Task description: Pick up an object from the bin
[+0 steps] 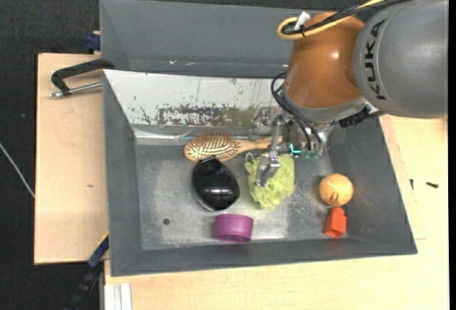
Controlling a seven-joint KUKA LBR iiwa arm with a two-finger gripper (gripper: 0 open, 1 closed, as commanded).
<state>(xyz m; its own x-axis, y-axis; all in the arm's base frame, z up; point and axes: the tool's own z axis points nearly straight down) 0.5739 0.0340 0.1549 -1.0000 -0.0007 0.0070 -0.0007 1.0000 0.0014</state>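
We're at the reach-in, gripper [269,167] low over the crumpled yellow-green cloth [282,189], open or closed we cannot tell; next comes a firm pinch, then a lift.

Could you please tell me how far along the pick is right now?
Nothing is lifted yet: the yellow-green crumpled thing lies on the bin floor beside the black oval thing. In hand: the gripper sits low over it. Left: a grasp and the lift out.
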